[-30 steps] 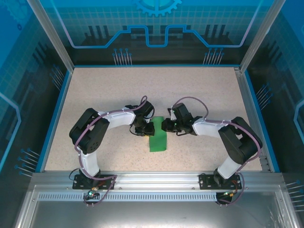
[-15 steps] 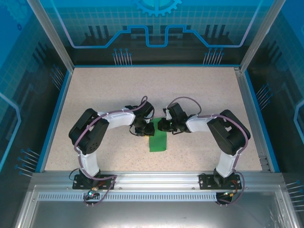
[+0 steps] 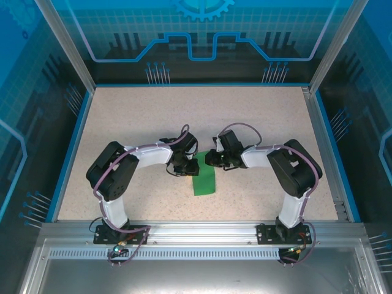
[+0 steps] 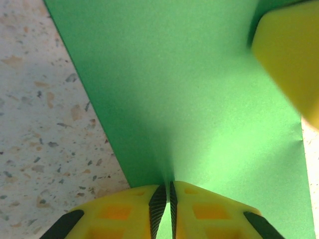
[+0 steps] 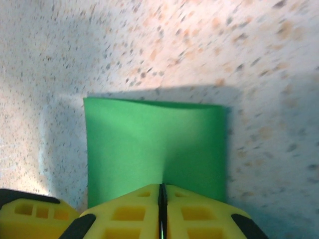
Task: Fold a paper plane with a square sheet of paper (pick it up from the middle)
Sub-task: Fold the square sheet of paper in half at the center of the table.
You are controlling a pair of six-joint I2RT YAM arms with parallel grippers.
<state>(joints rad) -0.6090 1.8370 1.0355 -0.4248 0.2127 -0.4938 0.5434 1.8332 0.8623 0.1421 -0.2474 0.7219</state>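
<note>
Swinging its elbow in toward the middle over the past second, the right arm is bringing the right gripper (image 3: 212, 161) a little closer to the left gripper (image 3: 187, 169), while the green sheet of paper (image 3: 204, 179) is keeping its place on the speckled table (image 3: 135, 122). Both arms are meeting over the far end of the sheet, which is lying as a narrow folded rectangle in the middle of the table, nearer the front edge. Seen from the left wrist, the left gripper (image 4: 170, 195) is pinching an edge of the paper (image 4: 189, 99) between its closed yellow fingers, with another yellow finger (image 4: 289, 55) pressing in from the upper right. Seen from the right wrist, the right gripper (image 5: 162, 191) is pressing down on top of the paper (image 5: 154, 139), in from its edges, its jaws shut tight on the sheet, which is bowing slightly and casting a shadow on the table around it.
</note>
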